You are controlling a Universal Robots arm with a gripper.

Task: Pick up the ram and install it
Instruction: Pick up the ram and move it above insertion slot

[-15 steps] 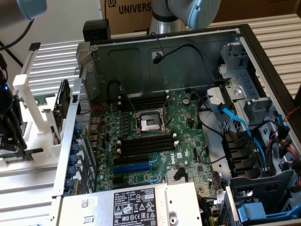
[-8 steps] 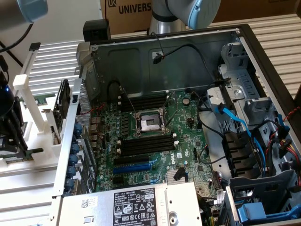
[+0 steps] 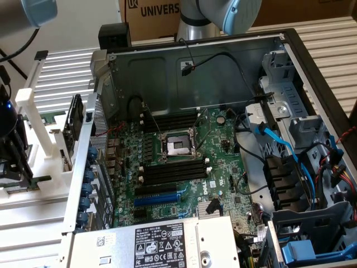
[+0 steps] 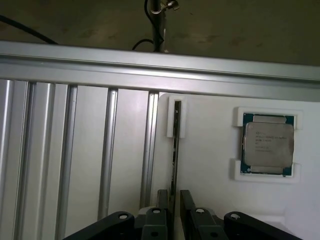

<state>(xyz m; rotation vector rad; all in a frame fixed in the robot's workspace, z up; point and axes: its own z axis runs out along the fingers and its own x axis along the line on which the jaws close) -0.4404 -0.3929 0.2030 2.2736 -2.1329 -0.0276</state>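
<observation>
- The ram stands on edge in a slot of a white holder, seen edge-on in the wrist view.
- The fingers are apart, one on each side of the ram's near end, with the stick in the gap between them.
- A square processor sits in its own recess of the same holder, well apart from the ram.
- The holder lies on a ribbed aluminium surface.
- In the exterior view an open case shows its motherboard, with long black slots just beside the socket.
</observation>
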